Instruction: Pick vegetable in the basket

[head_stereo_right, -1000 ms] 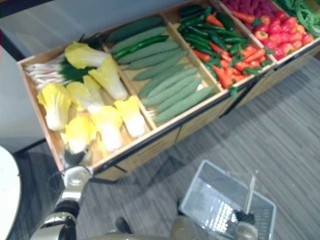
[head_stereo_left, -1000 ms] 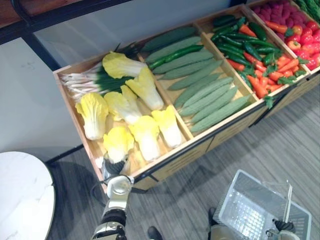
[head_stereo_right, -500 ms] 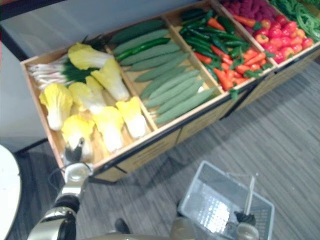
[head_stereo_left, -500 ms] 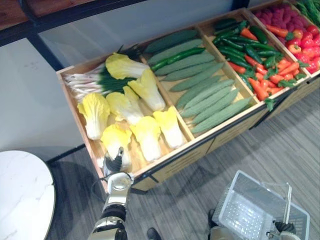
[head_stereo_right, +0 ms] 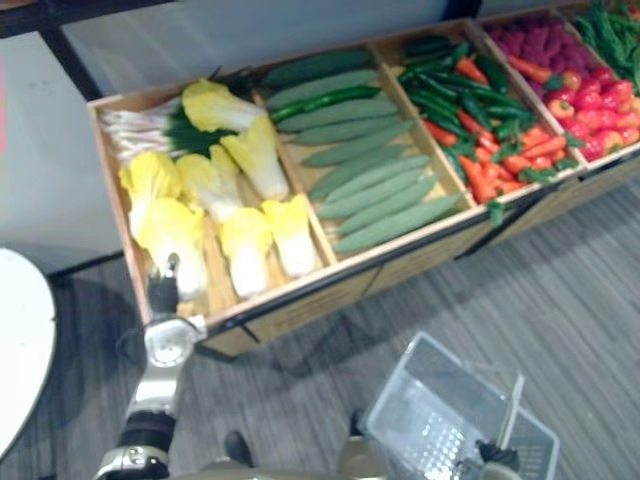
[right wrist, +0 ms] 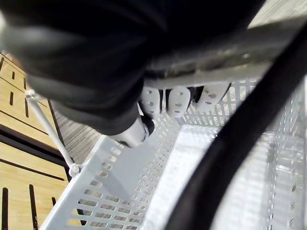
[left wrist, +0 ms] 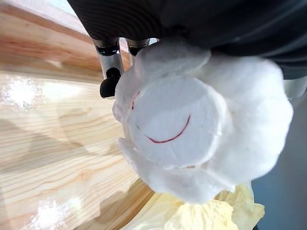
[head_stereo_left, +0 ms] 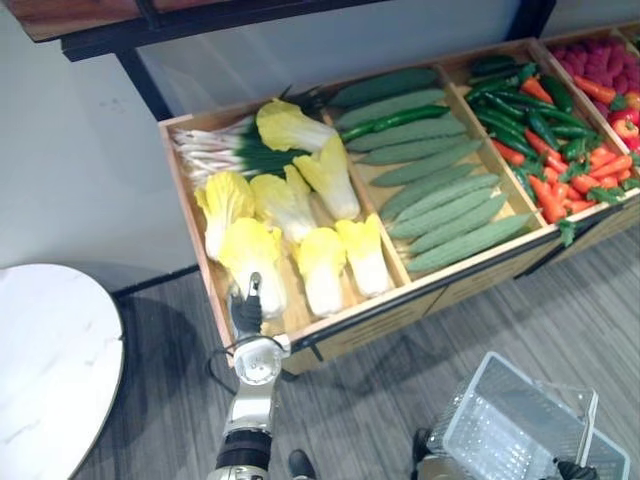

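Gripping cabbage point(head_stereo_left: 255, 262) in crate point(head_stereo_left: 190, 215) with left hand point(head_stereo_left: 246, 312), right hand point(head_stereo_right: 492, 455) clasping basket point(head_stereo_left: 500, 430), grey floor point(head_stereo_left: 560, 300)

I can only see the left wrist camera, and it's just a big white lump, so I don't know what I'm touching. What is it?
Observer: It's the cut end of a yellow cabbage, the front one in the leftmost box of the wooden crate. The left robot hand is at its base.
Operator: Where's the basket to drop it in?
Observer: The clear basket hangs low on the robot's right. The right robot hand is curled round its handle.
Operator: Is anything in it?
Observer: No, I see no vegetables inside it.
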